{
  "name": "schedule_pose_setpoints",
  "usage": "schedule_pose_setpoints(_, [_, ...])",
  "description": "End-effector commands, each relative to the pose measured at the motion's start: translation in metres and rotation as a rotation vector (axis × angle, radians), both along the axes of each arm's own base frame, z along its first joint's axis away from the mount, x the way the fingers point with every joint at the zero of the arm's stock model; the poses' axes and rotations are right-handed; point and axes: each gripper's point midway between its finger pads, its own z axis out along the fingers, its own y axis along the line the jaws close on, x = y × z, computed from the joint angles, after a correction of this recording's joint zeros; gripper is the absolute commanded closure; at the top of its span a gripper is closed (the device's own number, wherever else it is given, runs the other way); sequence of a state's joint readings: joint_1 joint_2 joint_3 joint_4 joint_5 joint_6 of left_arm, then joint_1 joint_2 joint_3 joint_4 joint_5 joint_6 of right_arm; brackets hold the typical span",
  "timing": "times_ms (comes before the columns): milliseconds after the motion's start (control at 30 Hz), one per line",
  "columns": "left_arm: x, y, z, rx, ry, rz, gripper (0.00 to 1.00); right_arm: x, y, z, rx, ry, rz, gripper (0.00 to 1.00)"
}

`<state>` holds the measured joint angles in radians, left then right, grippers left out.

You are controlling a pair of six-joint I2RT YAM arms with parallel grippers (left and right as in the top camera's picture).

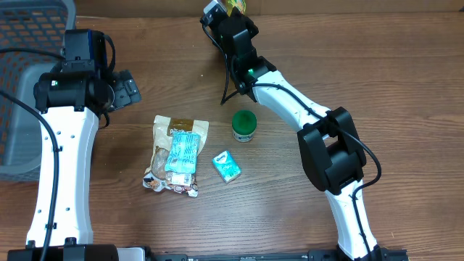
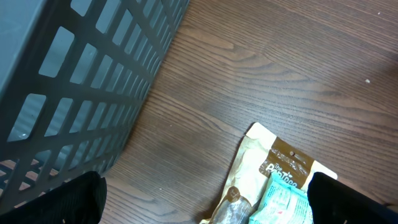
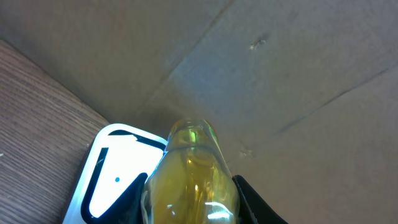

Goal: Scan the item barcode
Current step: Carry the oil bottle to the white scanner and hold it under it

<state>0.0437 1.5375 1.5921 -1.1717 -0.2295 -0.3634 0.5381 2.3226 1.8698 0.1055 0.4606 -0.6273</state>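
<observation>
Far left: a grey plastic basket [image 1: 29, 87] with lattice walls. Near it my left gripper [image 1: 127, 88] hangs with jaws spread, holding nothing. Centre: a crinkled brown paper pouch [image 1: 165, 161] under a glossy teal sachet [image 1: 182, 151], a small teal box [image 1: 227, 166] and a round green-lidded jar [image 1: 244, 125]. Far edge: my right gripper [image 3: 191, 202] clamps a smooth, translucent yellow bottle [image 3: 189, 177], just beside a white device [image 3: 102, 183] with rounded corners.
</observation>
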Motion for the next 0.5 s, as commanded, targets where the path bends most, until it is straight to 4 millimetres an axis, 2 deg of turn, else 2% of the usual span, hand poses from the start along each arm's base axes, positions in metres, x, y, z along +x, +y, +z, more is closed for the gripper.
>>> schedule_pose_setpoints(0, [0.000,0.003,0.005,0.018,-0.011,-0.003,0.01,0.002,-0.004,0.021,0.047,-0.045,-0.034,0.96])
schedule_pose_setpoints(100, [0.000,0.003,0.005,0.018,-0.011,-0.003,0.00,-0.001,-0.007,0.043,0.069,-0.074,-0.044,0.96])
schedule_pose_setpoints(300, [0.000,0.003,0.005,0.018,-0.011,-0.003,0.00,-0.023,-0.023,0.119,0.306,-0.119,-0.088,0.96])
schedule_pose_setpoints(400, [0.000,0.003,0.005,0.018,-0.011,-0.003,0.00,-0.036,-0.040,0.138,0.359,-0.081,-0.121,0.96])
schedule_pose_setpoints(467, [0.000,0.003,0.005,0.018,-0.011,-0.003,0.01,-0.046,-0.053,0.139,0.364,-0.025,-0.148,0.96])
